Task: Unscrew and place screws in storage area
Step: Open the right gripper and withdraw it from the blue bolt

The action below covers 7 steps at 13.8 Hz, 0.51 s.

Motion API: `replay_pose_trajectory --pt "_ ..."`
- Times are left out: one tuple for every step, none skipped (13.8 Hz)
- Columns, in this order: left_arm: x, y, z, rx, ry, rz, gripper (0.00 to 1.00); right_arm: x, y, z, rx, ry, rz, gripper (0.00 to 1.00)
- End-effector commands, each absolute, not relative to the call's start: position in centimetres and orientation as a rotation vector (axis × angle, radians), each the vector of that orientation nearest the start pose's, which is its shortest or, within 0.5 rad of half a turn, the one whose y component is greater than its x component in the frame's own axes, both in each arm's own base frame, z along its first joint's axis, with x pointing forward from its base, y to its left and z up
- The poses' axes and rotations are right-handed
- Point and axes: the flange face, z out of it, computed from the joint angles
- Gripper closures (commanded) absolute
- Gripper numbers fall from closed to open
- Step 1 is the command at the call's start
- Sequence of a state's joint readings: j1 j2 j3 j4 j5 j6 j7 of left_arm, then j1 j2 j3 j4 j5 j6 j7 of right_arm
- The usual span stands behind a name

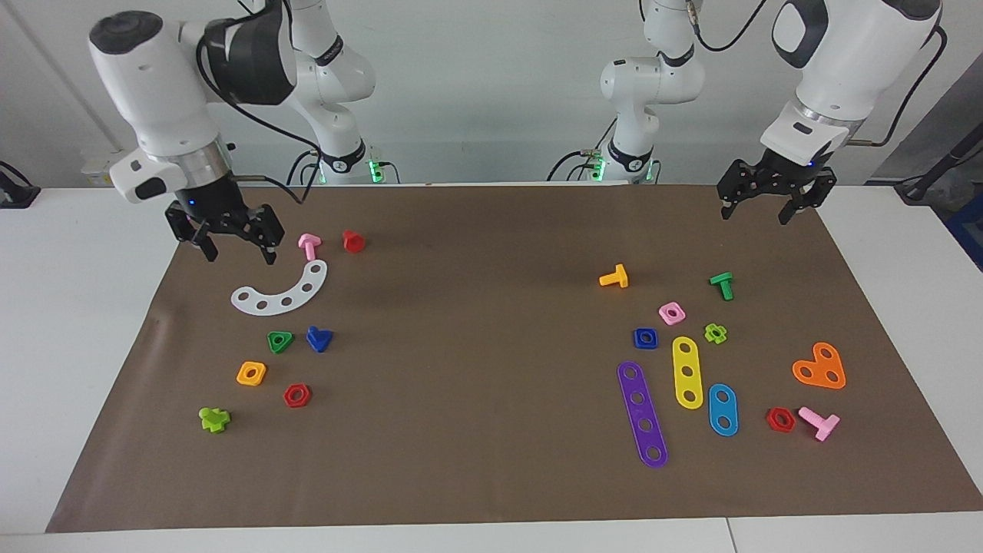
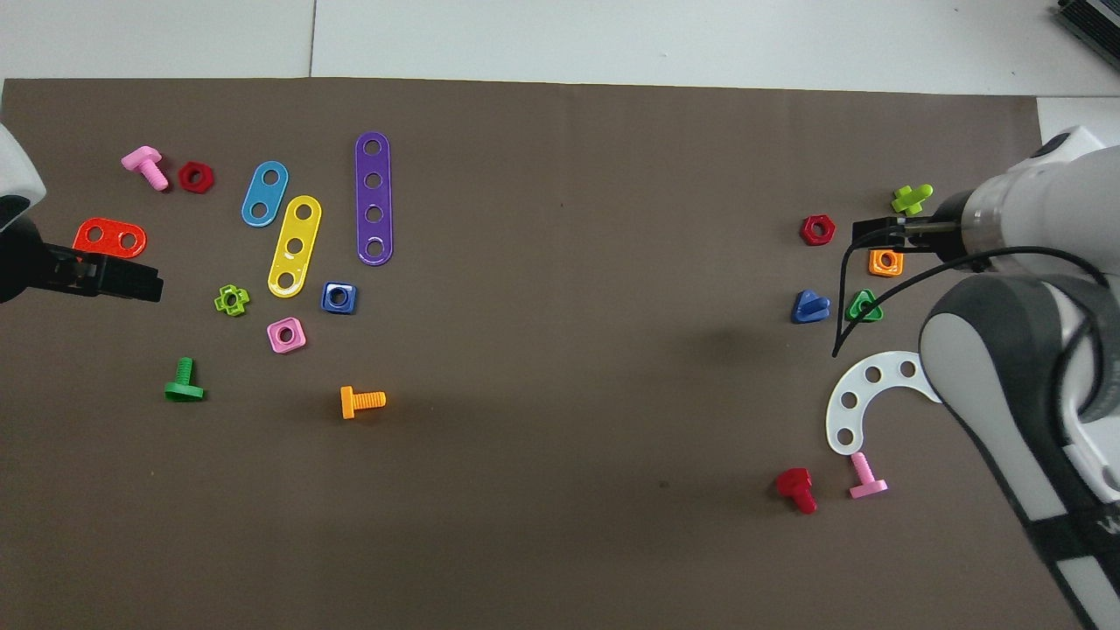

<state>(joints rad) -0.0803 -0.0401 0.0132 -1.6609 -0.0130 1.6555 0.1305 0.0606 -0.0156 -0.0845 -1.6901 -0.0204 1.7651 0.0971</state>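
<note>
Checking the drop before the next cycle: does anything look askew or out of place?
Nothing stands out. The blue bolt lies on the mat beside the green nut, apart from it. The right gripper is raised, open and empty; the left gripper waits.

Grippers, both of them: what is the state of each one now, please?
Left gripper: open, holding nothing, raised over the mat's corner.
Right gripper: open, holding nothing, raised above the white curved strip.
</note>
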Motion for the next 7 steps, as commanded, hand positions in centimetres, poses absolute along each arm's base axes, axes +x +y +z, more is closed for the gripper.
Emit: replay_pose_trajectory --pt "53.8 -3.5 61.2 -3.120 0.315 -0.057 0.00 53.9 -3.7 63.6 -3.138 0.272 -0.063 0.00" --pt "53.8 -3.5 61.2 -3.120 0.315 -0.057 0.00 53.3 -3.8 65.1 -3.141 0.266 -0.053 0.00" --pt "53.8 -3.5 61.2 -3.120 0.315 -0.057 0.00 53.0 -3.8 65.2 -3.143 0.267 -0.039 0.00" --pt "53.8 -3.5 61.2 -3.120 0.315 -0.057 0.00 52.5 -3.7 65.0 -3.143 0.262 -0.020 0.00" --pt "53.8 -3.5 61.2 -3.120 0.315 -0.057 0.00 52.3 -3.6 65.1 -3.142 0.254 -0.022 0.00" --pt "53.8 -3.5 61.2 -3.120 0.315 -0.057 0.00 52.2 -3.0 64.9 -3.143 0.233 -0.012 0.00" --pt "53.8 -3.5 61.2 -3.120 0.315 -0.057 0.00 52.2 -2.4 65.0 -3.147 0.192 -0.012 0.00"
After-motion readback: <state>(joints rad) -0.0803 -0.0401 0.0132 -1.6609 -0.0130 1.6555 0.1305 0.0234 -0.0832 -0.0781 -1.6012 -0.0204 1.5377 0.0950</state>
